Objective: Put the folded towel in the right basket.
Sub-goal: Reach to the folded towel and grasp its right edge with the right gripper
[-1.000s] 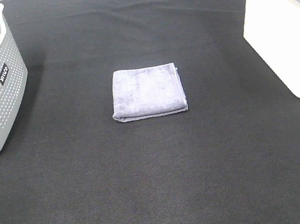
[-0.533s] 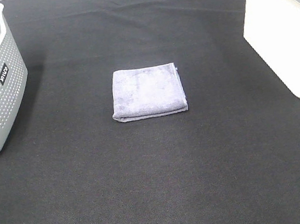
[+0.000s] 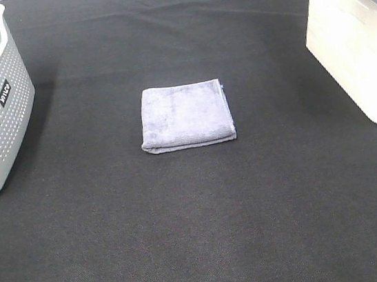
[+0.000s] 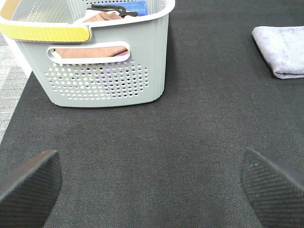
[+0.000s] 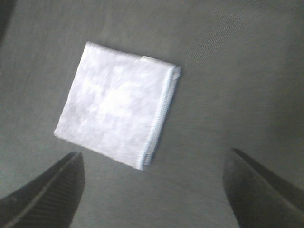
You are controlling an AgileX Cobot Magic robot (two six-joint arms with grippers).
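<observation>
The folded pale purple towel (image 3: 185, 116) lies flat in the middle of the black cloth mat (image 3: 203, 250). It is well apart from both baskets, and nothing is touching it. The right gripper (image 5: 152, 190) is well off from the towel, at the far edge near the white basket, with its two fingers spread wide and nothing in them. From that arm's camera the towel sits a bit off to one side of the gap and at a slant to the fingers. If the gripper goes over and comes down at that slant, I think one finger could land on top of the towel instead of beside it. The towel is soft and has layers, so a shallow pinch might catch only the top layer. Then it could flop open on the way up. A pinch that is too deep might grab the mat as well. The white smooth-sided basket (image 3: 355, 56) on the right has tall walls, so a loose hanging corner could snag on its rim and leave the towel draped outside. The left gripper (image 4: 152, 190) is wide open and empty too. It is held back from the grey plastic basket with little holes (image 4: 109, 71), which has cloths in it and is the wrong place for this towel.
</observation>
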